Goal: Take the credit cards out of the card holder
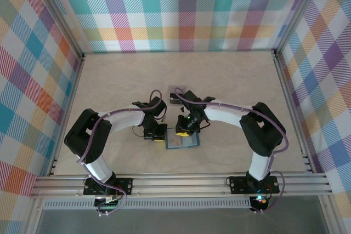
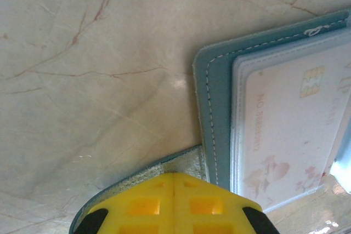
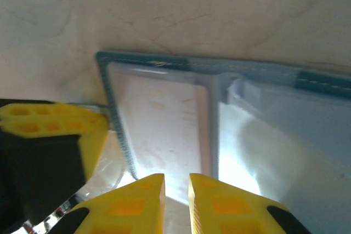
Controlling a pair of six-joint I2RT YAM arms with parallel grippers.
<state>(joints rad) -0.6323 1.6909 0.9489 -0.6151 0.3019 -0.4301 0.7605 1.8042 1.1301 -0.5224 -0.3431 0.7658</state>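
**Item 1. Card holder.** Dark teal-blue stitched bifold wallet (image 1: 190, 144), lying opened flat on the pale marble-patterned surface (image 2: 98, 53), at centre frame in the top view, between the two arm tips.
- Contents, panel seen by the left wrist camera: one pale silver-grey rectangular credit card (image 2: 285, 130) with a gold chip, seated behind a clear sleeve and inset from the stitched teal border.
- In the right wrist view this panel sits left of the fold. The blue-grey panel (image 3: 290, 135) right of the fold is glared; its contents cannot be made out.
- Fitting: small teal side tab (image 2: 159, 172) with a rough pale face, projecting from the wallet's corner at lower centre of the left wrist view.

**Item 2. Left claw** (image 2: 174, 183). Yellow fingers closed together, no gap, tips on the side tab.

**Item 3. Right claw** (image 3: 176, 183). Yellow fingers a narrow slit apart, at the bottom edge of the frame over the near edge of the carded panel. Pale material shows in the slit; the card is not pinched.

**Item 4.** Small greyish flat rectangle (image 1: 176, 88) on the surface above the arms in the top view; too small to identify.
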